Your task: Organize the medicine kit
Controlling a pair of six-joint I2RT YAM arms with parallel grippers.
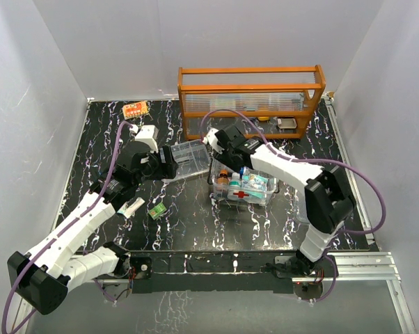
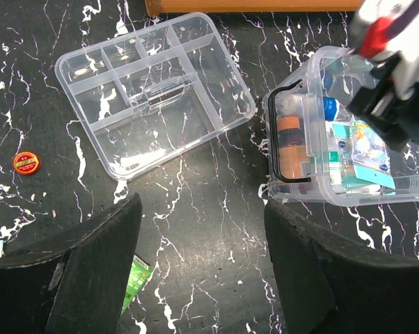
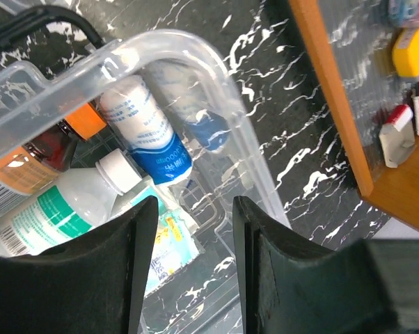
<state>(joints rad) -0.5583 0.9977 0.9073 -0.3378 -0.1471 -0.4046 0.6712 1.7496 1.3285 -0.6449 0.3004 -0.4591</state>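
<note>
A clear plastic rectangular box with a red cross on its near side is sitting open-topped right of centre on a black, white-veined marble-patterned table, just in front of an orange wooden rack with clear panels. Its long axis is running left to right, dipping slightly toward the right, with the cross facing the arm bases and a black handle showing at its left end. Inside, smooth bottles are lying on their sides, among them a white bottle with a blue label and an orange-banded one, beside teal sachets. The matching clear divided tray is lying flat just left of the box, apart from it and turned at an angle. The right arm is reaching forward and bending down over the box's far left corner. The right gripper is pointing into the box with its dark fingers apart, clamping nothing. The left arm is stretching diagonally across the table, its left gripper hovering above bare tabletop near the tray, fingers spread wide and empty. A small red bottle cap and a green packet are lying near it.
</note>
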